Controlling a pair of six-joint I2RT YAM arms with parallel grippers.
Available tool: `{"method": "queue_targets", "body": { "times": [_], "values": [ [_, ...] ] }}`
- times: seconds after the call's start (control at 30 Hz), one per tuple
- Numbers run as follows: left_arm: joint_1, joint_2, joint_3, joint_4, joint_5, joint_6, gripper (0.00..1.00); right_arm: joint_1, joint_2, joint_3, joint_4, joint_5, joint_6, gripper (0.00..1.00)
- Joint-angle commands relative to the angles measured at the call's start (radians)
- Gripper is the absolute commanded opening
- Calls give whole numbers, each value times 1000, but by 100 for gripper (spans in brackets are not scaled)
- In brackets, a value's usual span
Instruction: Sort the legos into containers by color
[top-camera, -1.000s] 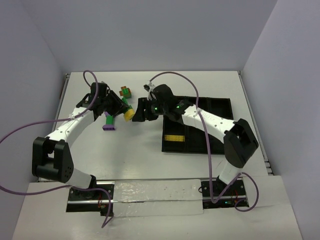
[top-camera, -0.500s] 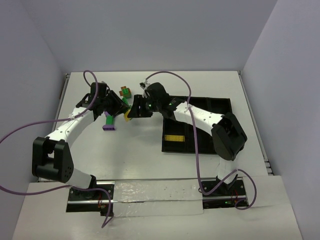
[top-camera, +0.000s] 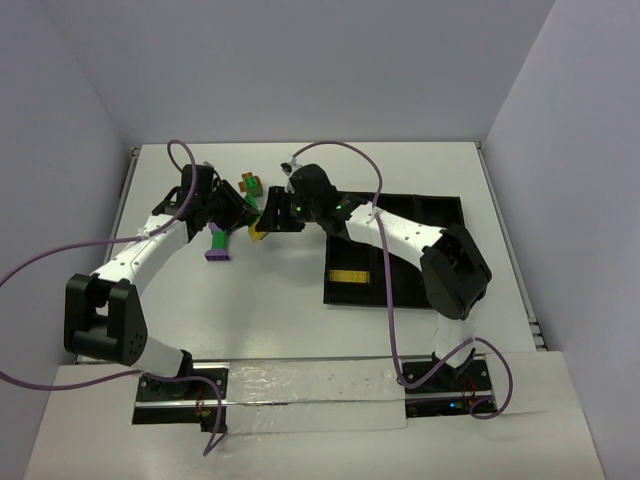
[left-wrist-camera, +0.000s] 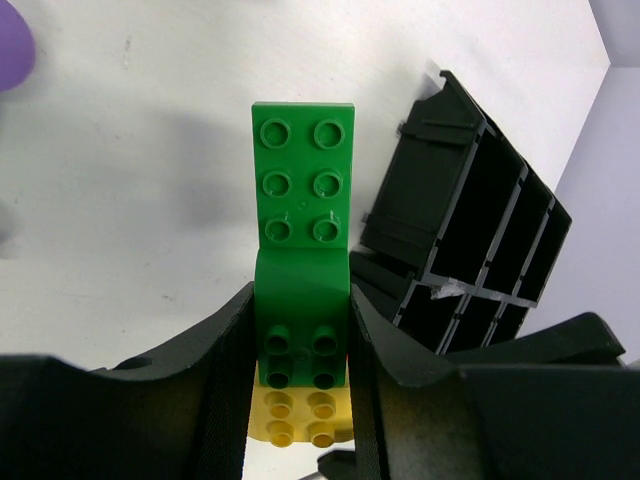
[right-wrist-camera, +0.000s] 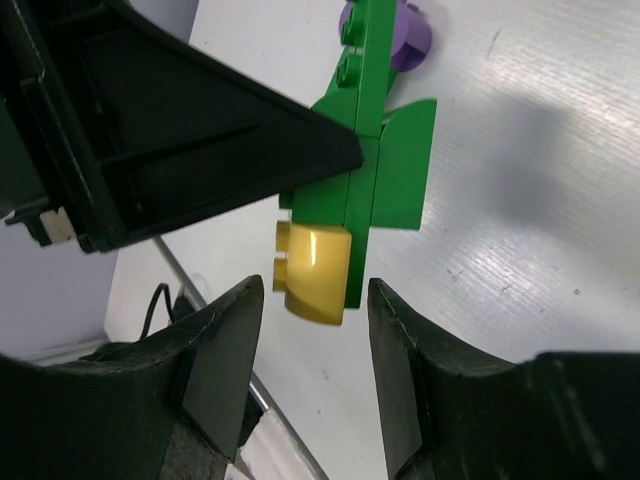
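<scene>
The left gripper (left-wrist-camera: 300, 300) is squeezed tight on a green and yellow lego clump (left-wrist-camera: 305, 180). Its two black fingers press the sides of the green part, and the long green piece sticks out past the fingertips. The clump is up in the air, above the white table (top-camera: 300, 320).

The right gripper (right-wrist-camera: 315, 288) has its fingers apart. They sit on each side of the yellow brick (right-wrist-camera: 315, 265) at the end of that same clump, very close, but with a thin gap on each side (so it is not pinching it).

The two grippers meet nose to nose over the far left part of the table, so each one blocks part of the clump from above.

Around them, a purple and green clump (top-camera: 217, 247) lies on the table just beside the left gripper. A green and orange clump (top-camera: 250, 185) sits a bit farther back. The black tray (top-camera: 440, 215) lies to the right, under the right arm, and that arm hides part of it. A flat yellow lego (top-camera: 350, 276) lies in the tray's near left box. Purple cables (top-camera: 40, 265) loop off both arms.

Only the top view shows the tray's yellow lego and the two loose clumps. The left wrist view shows the studs on the green piece and the tight grip. The right wrist view shows the little gaps beside the yellow brick, and something purple behind the clump, too blurry to name.
</scene>
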Motion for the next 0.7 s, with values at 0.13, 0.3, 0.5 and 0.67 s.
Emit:
{"method": "queue_targets", "body": {
  "times": [0.13,0.3,0.5,0.67],
  "values": [
    [-8,-10,26,24,28,16,0,1,14,54,47,44,-10,54],
    [-8,-11,18,22,28,19,0,1,16,71,46,31,-16,53],
    [-8,1,8,33,38,13,0,4,24,73,56,-2,-14,45],
    [-8,-3,8,28,28,14,0,10,49,93,42,-26,-17,43]
  ]
}}
